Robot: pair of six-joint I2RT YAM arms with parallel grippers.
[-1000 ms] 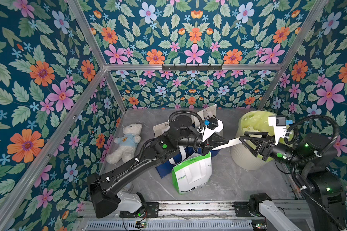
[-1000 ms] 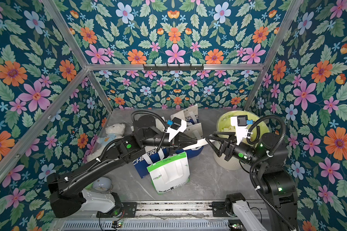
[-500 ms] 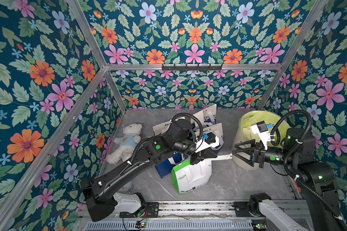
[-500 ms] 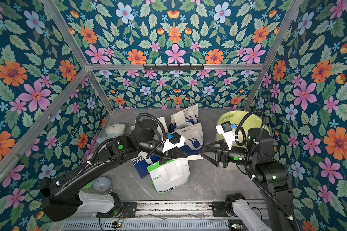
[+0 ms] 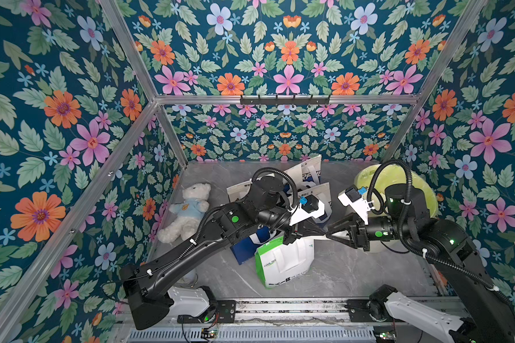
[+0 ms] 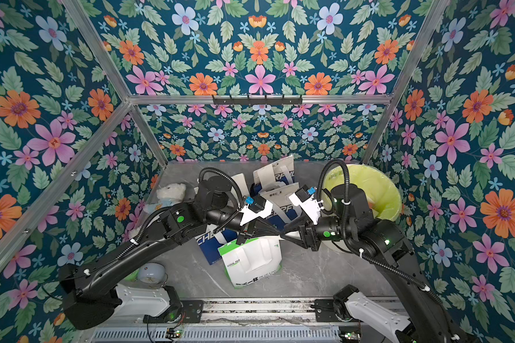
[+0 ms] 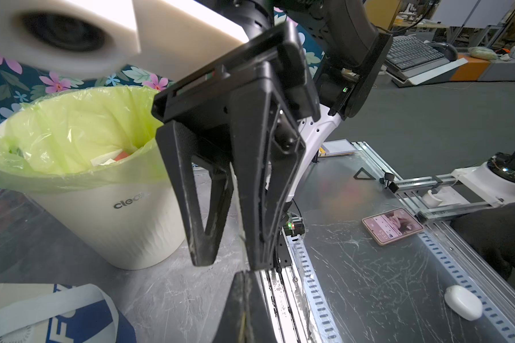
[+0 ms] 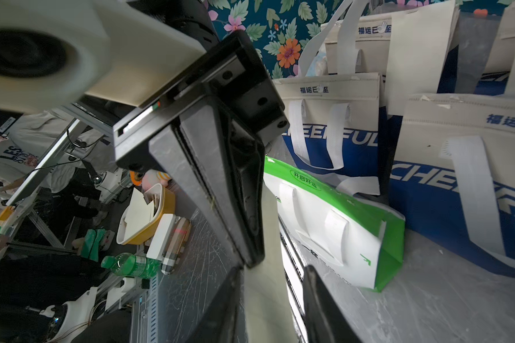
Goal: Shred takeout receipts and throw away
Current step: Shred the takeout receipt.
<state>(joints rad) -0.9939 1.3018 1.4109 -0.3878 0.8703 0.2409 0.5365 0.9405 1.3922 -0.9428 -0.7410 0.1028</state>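
My left gripper [image 5: 320,232] is shut on a takeout receipt [image 8: 265,297], a pale thin strip that sticks out past its tips [image 8: 252,261]. The right gripper [image 8: 272,270] meets it tip to tip above the white-and-green bag [image 5: 283,261]. Its jaws stand apart with the strip between them. The paper lies against one finger [image 8: 232,297], with a gap to the other. In the left wrist view the right gripper [image 7: 231,264] faces my left gripper [image 7: 245,274]. The white bin [image 5: 399,184] with a yellow-green liner stands behind the right arm and holds scraps.
Blue-and-white bags [image 5: 306,175] stand at the back middle. A white teddy bear [image 5: 188,208] lies at the left wall. A small round white object [image 6: 150,271] sits by the left arm's base. A phone [image 7: 393,225] and a white mouse [image 7: 463,303] lie beyond the front rail.
Both arms swung left and toward the front, the right one farther. The right gripper came up to the left gripper's tips and its jaws narrowed round the receipt. The left gripper kept its hold.
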